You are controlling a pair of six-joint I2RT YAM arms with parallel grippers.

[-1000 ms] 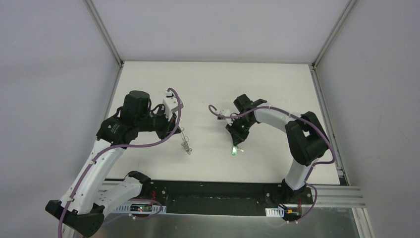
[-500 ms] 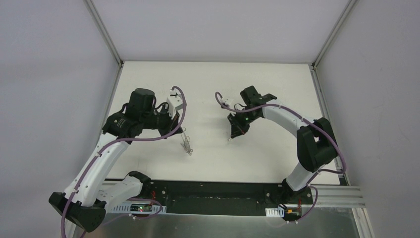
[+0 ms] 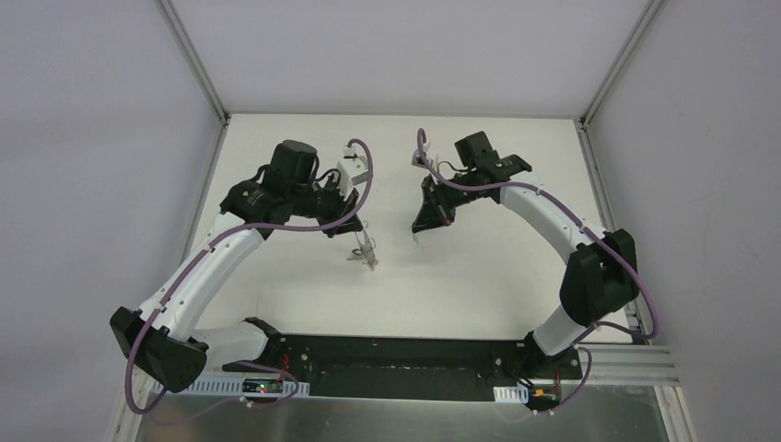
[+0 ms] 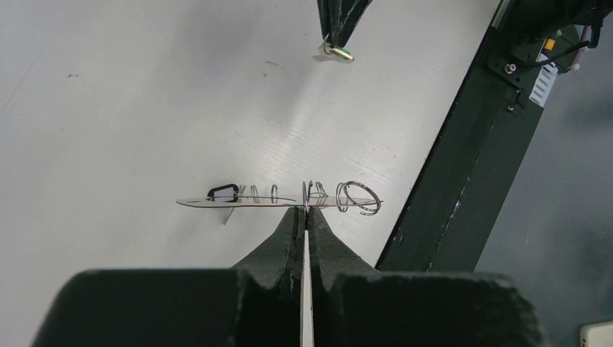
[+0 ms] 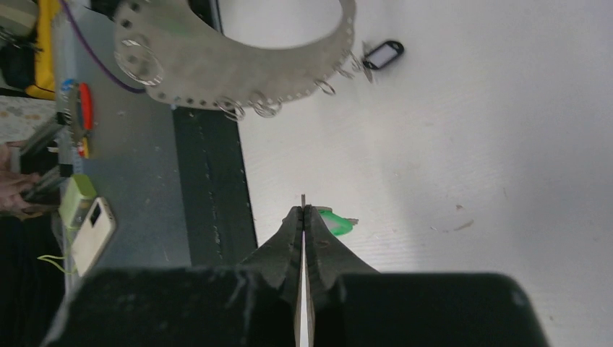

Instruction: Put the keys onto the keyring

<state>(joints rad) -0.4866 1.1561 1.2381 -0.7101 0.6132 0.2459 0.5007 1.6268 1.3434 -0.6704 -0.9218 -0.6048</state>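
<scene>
— What does the left pincer [image 4: 306, 212] have hold of?
— Its fingers are pressed together on the keyring [image 4: 278, 202], pinching the metal near its middle. From the left wrist the keyring shows edge-on, as a thin silver line running crosswise. A black tag [image 4: 223, 192] sits toward one end and small rings [image 4: 359, 198] are strung along it.
— Is it lying on the bench [image 4: 130, 108]?
— No, it hangs clear of the bench. A faint shadow sits just under the tag.
— And beyond it?
— Farther out, the right pincer [image 4: 337, 32] points down, clamped tight on the key [image 4: 334, 52]. The key's green head sticks out beside the fingertips. From the right wrist, the keyring looks like a broad flat band with holes along its edge.
— So the key isn't threaded on?
— No. From above, key and keyring are near each other at mid-bench but apart, with a strip of white bench between them.
</scene>
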